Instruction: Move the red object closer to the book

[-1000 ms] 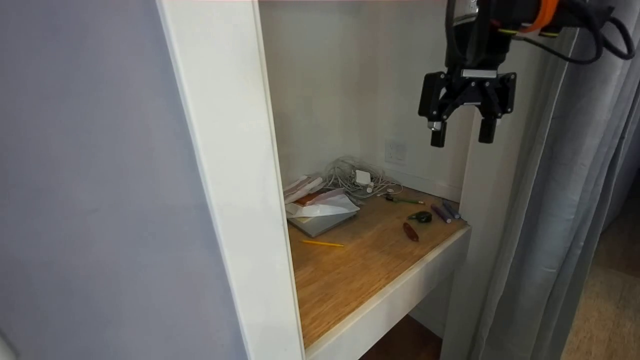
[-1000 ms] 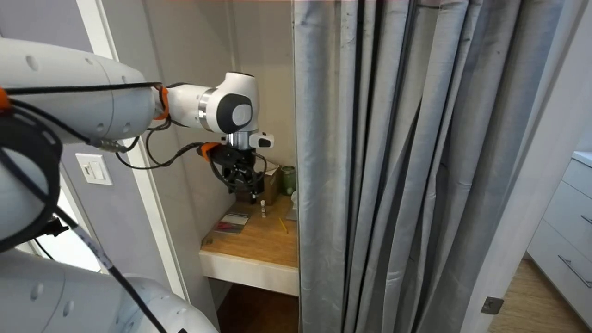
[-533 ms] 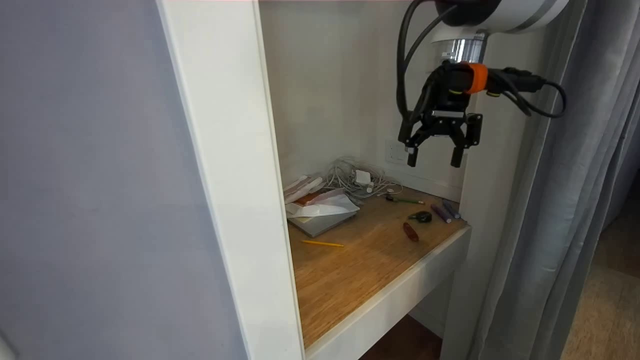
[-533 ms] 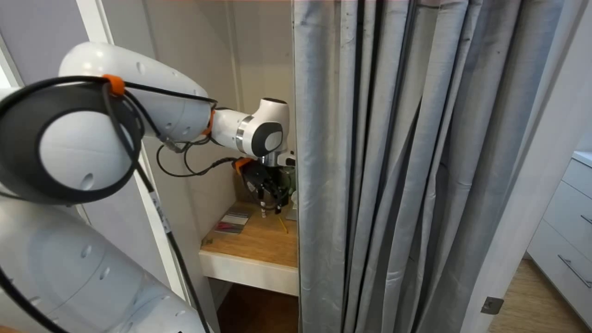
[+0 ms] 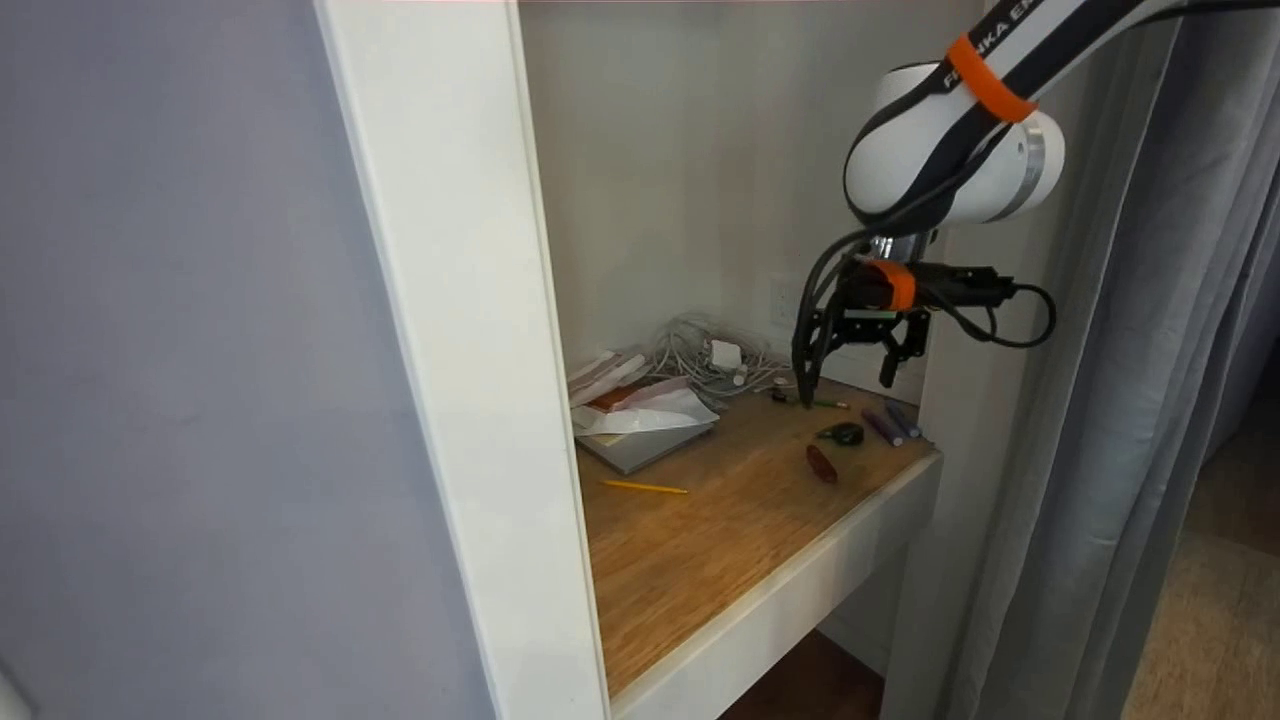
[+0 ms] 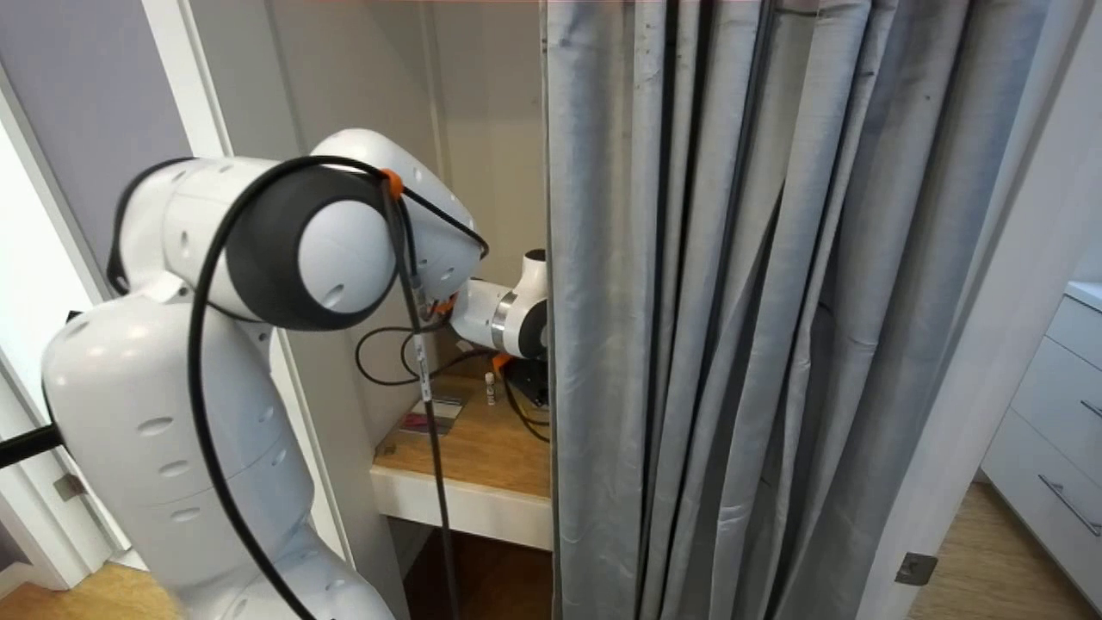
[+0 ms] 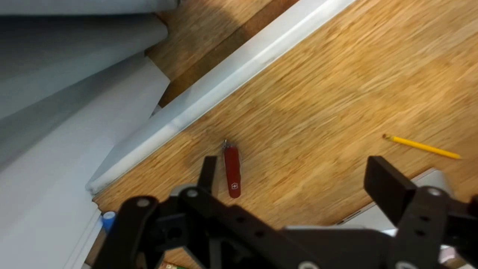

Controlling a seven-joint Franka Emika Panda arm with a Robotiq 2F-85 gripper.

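Observation:
The red object, a dark-red pocket knife, lies on the wooden desk near its front edge in an exterior view (image 5: 822,464) and in the wrist view (image 7: 232,172). The book, thin and flat with a pale cover and red marking at one edge, lies on the desk in an exterior view (image 6: 448,406), partly crossed by a cable; it is out of the wrist view. My gripper (image 5: 848,388) is open and empty above the desk. In the wrist view, the knife appears between the spread fingers (image 7: 293,164), close to the left one. The curtain hides the gripper's fingers in an exterior view.
A yellow pencil (image 5: 645,487) and a grey laptop-like slab (image 5: 650,447) under papers lie farther left. Cables (image 5: 690,350) are heaped behind. A dark green item (image 5: 841,433) and markers (image 5: 882,427) lie near the knife. A curtain (image 6: 654,301) and side wall border the desk. A small bottle (image 6: 490,389) stands near the book.
My gripper has come down towards the desk, and the arm has reached farther in, passing behind the curtain in an exterior view. The gripper stays open. The knife and book have not moved.

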